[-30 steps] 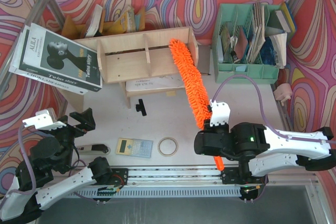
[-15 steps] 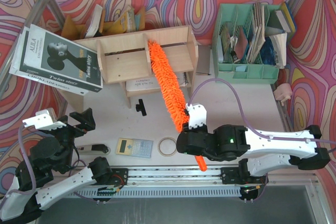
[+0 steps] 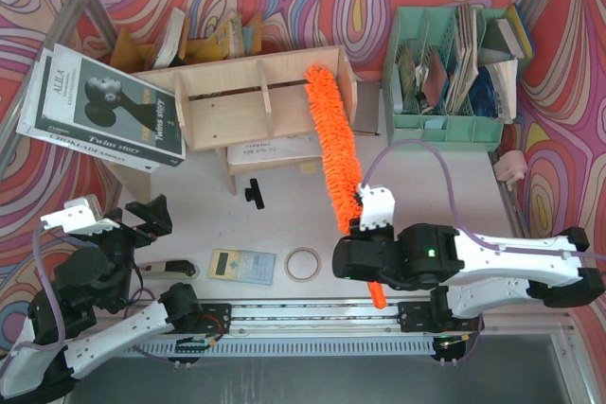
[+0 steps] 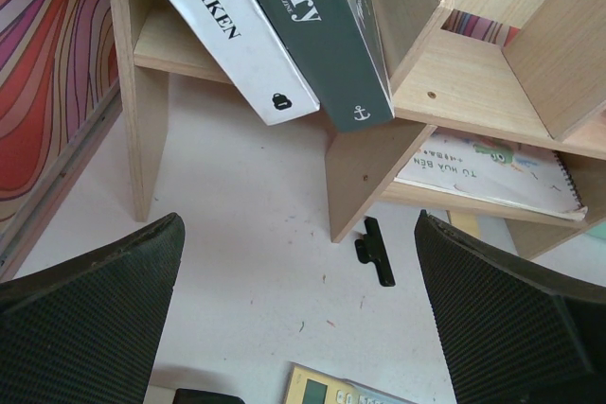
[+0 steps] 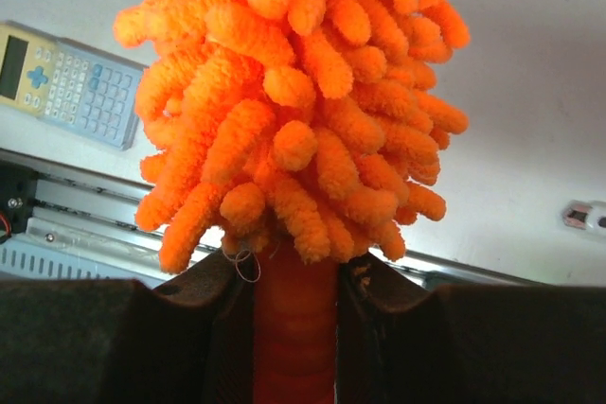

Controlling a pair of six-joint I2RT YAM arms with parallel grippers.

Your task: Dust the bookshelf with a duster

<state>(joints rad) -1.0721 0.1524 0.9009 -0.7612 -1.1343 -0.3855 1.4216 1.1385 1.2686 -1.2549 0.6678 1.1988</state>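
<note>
Sweeping right again, we slide the duster (image 3: pixel 333 130) along the bookshelf (image 3: pixel 227 101), tip going from the middle to the right end, so dusting goes on. Our right claw (image 5: pixel 295 328) squeezes the duster tight; our left claw (image 4: pixel 303 319) waits, wide apart.

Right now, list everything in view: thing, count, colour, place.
pale-wood two-tier bookshelf: one, light wood, back centre
fluffy orange microfibre duster: one, orange, tip over shelf's right bay
large paperback books: two, black-and-white, leaning at shelf's left end
white spiral notebook: one, lower tier
mint-green plastic organiser: one, back right
brown cardboard book holders: count unclear, behind shelf
pale calculator: one, front centre
beige tape ring: one, beside calculator
black clip: one, before shelf
left gripper: open, empty
right gripper: shut on duster handle
</note>
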